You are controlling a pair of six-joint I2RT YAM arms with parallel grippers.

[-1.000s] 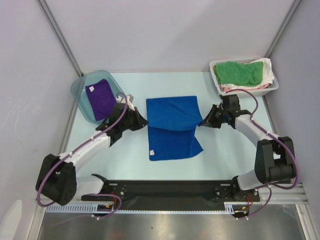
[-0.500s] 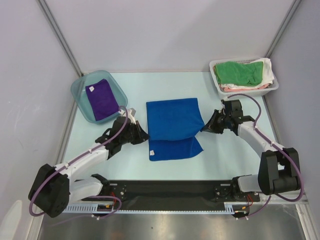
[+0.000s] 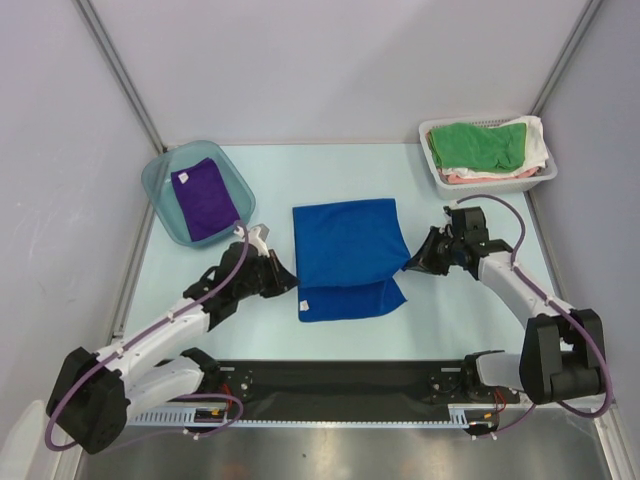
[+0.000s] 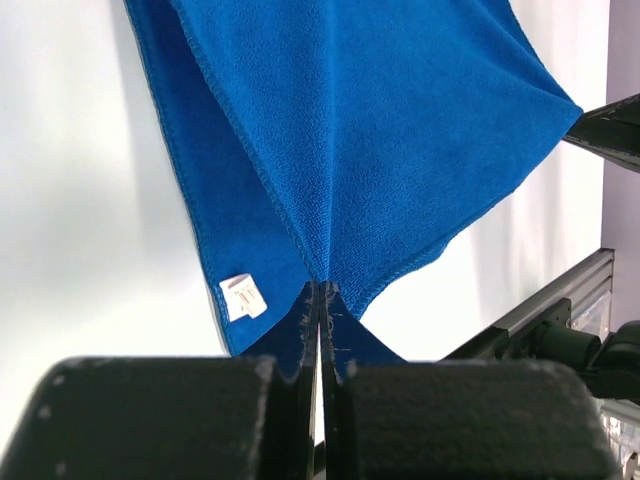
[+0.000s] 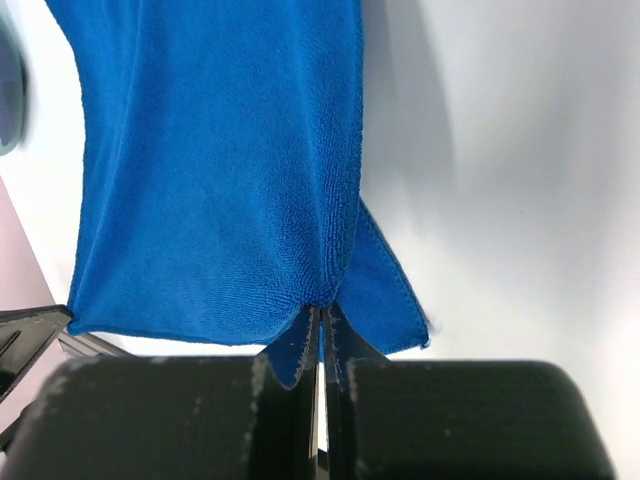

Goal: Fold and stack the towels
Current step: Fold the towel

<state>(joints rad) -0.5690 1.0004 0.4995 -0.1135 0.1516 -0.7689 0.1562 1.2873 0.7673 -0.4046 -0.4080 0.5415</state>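
The royal blue towel (image 3: 345,245) lies mid-table, its far half doubled over toward the front. My left gripper (image 3: 290,281) is shut on the upper layer's left corner, and in the left wrist view the cloth (image 4: 380,130) fans out from my gripper (image 4: 320,290). A white tag (image 4: 240,297) shows on the lower layer. My right gripper (image 3: 410,264) is shut on the upper layer's right corner, as the right wrist view shows at the gripper (image 5: 322,310), with the towel (image 5: 220,170) spread beyond. The purple towel (image 3: 200,200) lies in a bin. The green towel (image 3: 478,145) tops a basket.
A teal bin (image 3: 160,215) at the back left holds the purple towel. A white basket (image 3: 440,180) at the back right also holds a white cloth (image 3: 538,140) and a pinkish item (image 3: 460,176). Grey walls close in three sides.
Both grippers have drawn the blue towel's upper layer toward the front edge. It now covers most of the lower layer.
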